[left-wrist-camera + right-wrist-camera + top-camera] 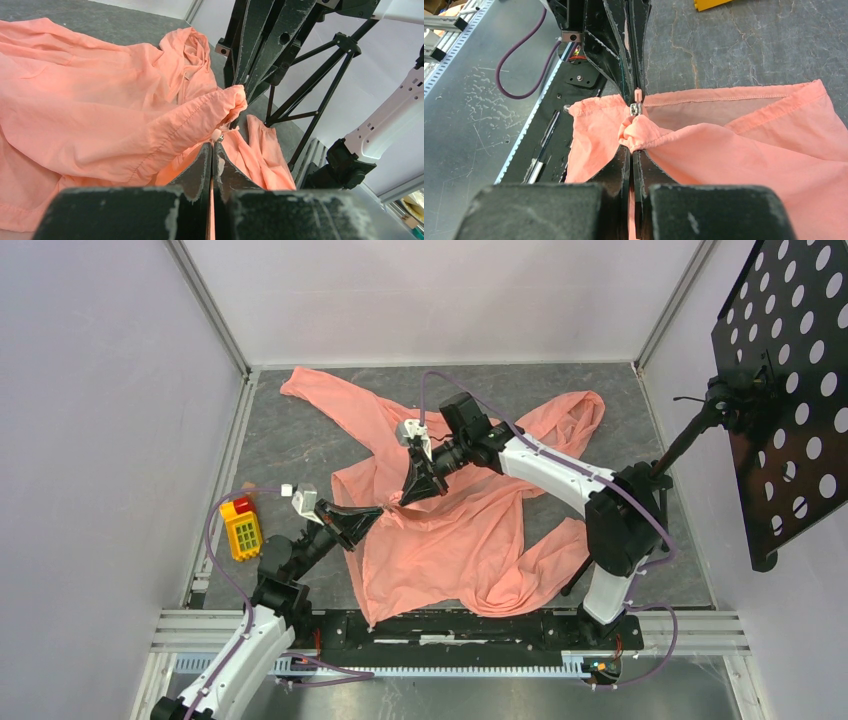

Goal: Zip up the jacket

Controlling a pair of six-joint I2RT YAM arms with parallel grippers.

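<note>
Note jacket [450, 540] lying crumpled on table [300, 440], roughly central, one sleeve reaching toward far left corner, remaining cloth heaped toward right side and near edge. Extent of joined zipper teeth impossible to tell from any view.

Note left gripper [378, 510] clamped tight on small metal zipper pull [636, 103], pinching tab alone, no cloth visibly caught alongside. Note right gripper [408, 498] clamped on bunched wad of jacket cloth just beside that pull, next to stitched front edge. Both sets of fingertips almost nose to nose, raised well off table.

Judged purpose of arrangement: right grip serving as anchor, keeping front edge taut and lifted; left grip placed to draw pull along zipper line, away from anchor. Lifting probably intended to keep loose folds out of slider's path and to give a straight run.

Judged stage: early. Grips set, closing of front not yet apparent.

Judged risks:
- thin cloth folding into slider and jamming it
- small tab slipping from flat pads under load
- wad creeping out of right grip once tension rises

Also present: yellow toy [241, 530] with red top at left side of table, well apart from jacket; black perforated board [790, 390] on stand at far right, apart from both grippers.
</note>
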